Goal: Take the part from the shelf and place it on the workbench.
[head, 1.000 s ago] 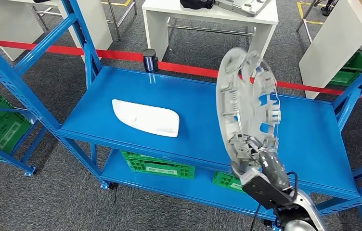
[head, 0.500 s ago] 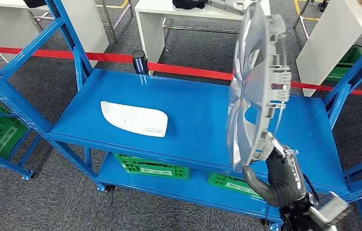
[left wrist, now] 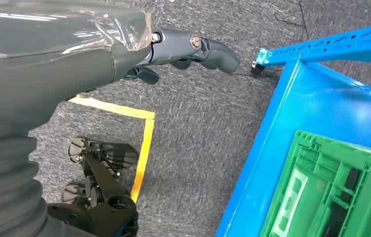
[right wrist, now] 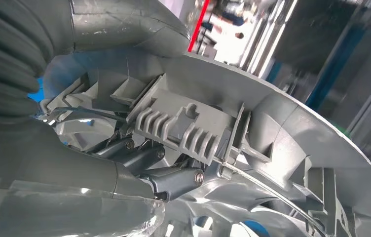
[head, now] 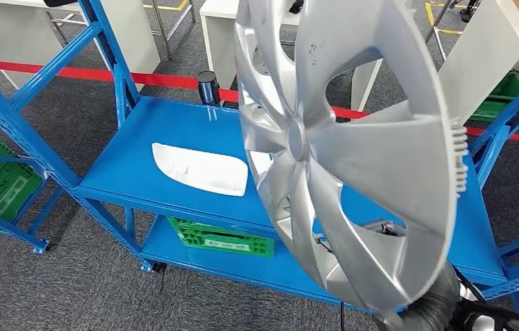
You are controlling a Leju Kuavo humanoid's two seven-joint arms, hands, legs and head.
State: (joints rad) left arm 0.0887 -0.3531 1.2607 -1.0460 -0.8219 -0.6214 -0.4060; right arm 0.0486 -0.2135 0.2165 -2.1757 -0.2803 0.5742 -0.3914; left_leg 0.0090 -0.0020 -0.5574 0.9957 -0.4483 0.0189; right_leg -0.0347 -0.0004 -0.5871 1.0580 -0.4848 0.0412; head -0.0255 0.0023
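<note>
A big silver wheel cover (head: 353,152) is held up close in front of the head camera, its spoked face turned toward me. My right hand (right wrist: 149,170) grips it from behind at the rim, dark fingers hooked into the ribbed clips on its inner side (right wrist: 193,133). In the head view the cover hides most of that hand, and the right forearm (head: 436,307) rises from the lower right. My left hand (left wrist: 183,49) hangs over the grey carpet beside the shelf frame and holds nothing.
A white curved part (head: 200,169) lies on the blue shelf (head: 146,138), with a black cylinder (head: 207,85) at its back edge. Green crates (head: 222,238) sit on the lower level. White workbenches (head: 498,48) stand beyond a red barrier belt.
The wheel cover has swung from edge-on to face-on and come nearer the camera, now covering much of the shelf. My right arm has dropped lower behind it.
</note>
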